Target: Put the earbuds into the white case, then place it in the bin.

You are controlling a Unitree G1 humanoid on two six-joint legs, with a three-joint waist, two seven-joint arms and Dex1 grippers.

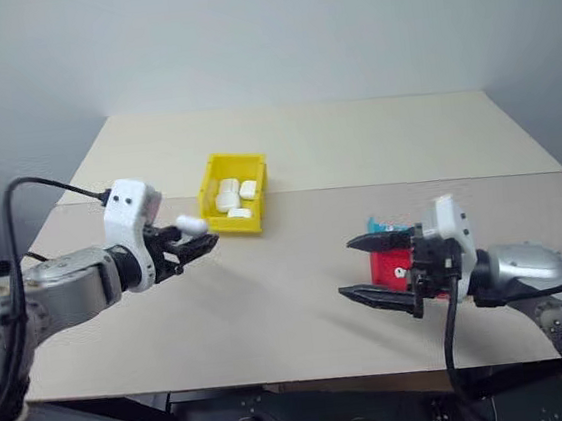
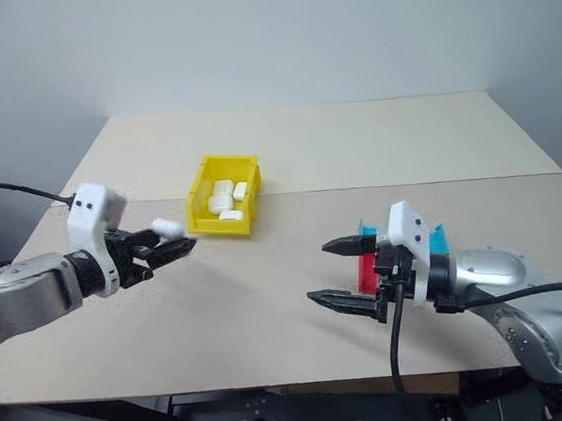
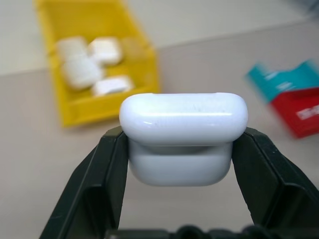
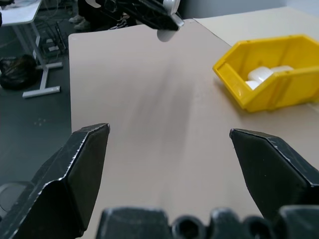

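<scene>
My left gripper [image 1: 192, 242] is shut on the white case [image 3: 183, 134], its black fingers [image 3: 107, 174] clamping the case's two sides. It holds the case level above the table, to the near left of the bin [image 1: 206, 183]. The case also appears in the head view [image 1: 191, 223] and in the right wrist view [image 4: 167, 34]. The yellow bin stands mid-table with several other white cases [image 1: 231, 196] inside. My right gripper [image 1: 347, 268] hangs open and empty on the right, pointing toward the left arm. The earbuds are in the red and teal trays by my right gripper.
A red tray [image 1: 384, 265] and a teal tray [image 1: 388, 227] lie on the table just behind my right gripper. The beige table [image 1: 354, 142] stretches far behind the bin. Its near edge runs just below both arms.
</scene>
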